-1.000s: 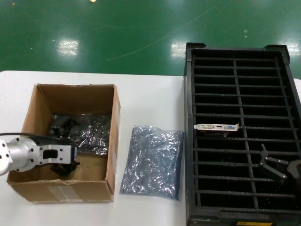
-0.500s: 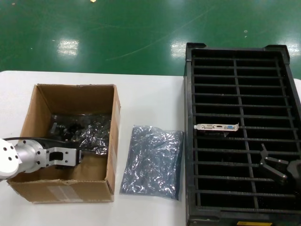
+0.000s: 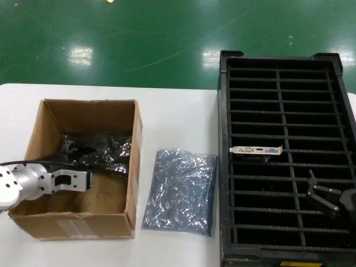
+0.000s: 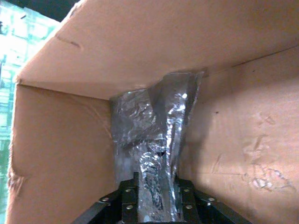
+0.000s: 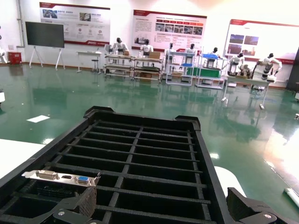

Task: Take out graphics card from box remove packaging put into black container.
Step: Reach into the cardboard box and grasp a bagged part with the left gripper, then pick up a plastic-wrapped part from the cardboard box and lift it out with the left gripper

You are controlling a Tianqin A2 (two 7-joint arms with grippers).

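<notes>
In the head view, the left hand [image 3: 92,179] is inside the brown corrugated cardboard box [image 3: 80,222] on the white table [image 3: 172,111], and it is closing on a crinkled silver antistatic bag [image 3: 103,156] that seems to be partly raised from the box floor. Whether a card is inside this bag I cannot tell. An empty bag of the same shiny grey plastic [image 3: 181,192] lies flat on the table between the box and the large black slotted crate [image 3: 222,167]. One graphics card with a silver end bracket and a blue port [image 3: 257,150] already stands in a slot of the crate. The right hand [image 3: 322,194] waits over the crate with its fingers spread.

In the left wrist view, the two fingers are still apart, closing on a fold of the silver bag [image 4: 156,154], near a corner of the box [image 4: 60,140].

In the right wrist view, the card bracket [image 5: 60,176] sits in a near slot of the crate [image 5: 140,154]; the open fingertips [image 5: 88,200] are just visible.

The risk, I think, is that the grip may be only on thin, slippery plastic. The bag may slide out, or catch on the box wall and drag the box.
</notes>
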